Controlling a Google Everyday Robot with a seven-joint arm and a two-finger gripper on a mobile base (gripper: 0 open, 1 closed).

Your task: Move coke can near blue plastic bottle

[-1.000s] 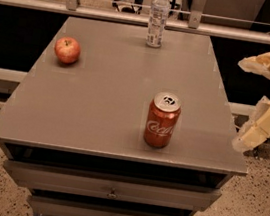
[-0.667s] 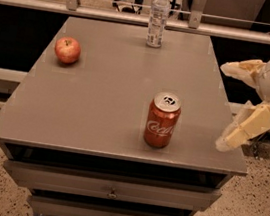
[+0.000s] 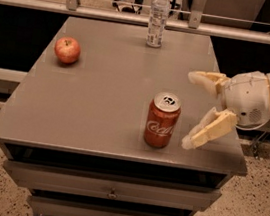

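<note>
Claw [image 3: 193,111] is spread wide open with nothing in it, hovering over the counter [image 3: 98,114]. The coke can [image 3: 162,120] stands upright just beside it at 9 o'clock. The blue plastic bottle [image 3: 158,16] is way off at the counter's 12 o'clock edge. Can's probably light, thin-walled and slick, so I'd grab it mid-body, gently.

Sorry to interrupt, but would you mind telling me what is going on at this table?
The robot's gripper is at the right side of the table, fingers open, just right of the upright coke can and not touching it. The blue plastic bottle stands at the far edge, well away from the can, and an apple sits on the left.
</note>
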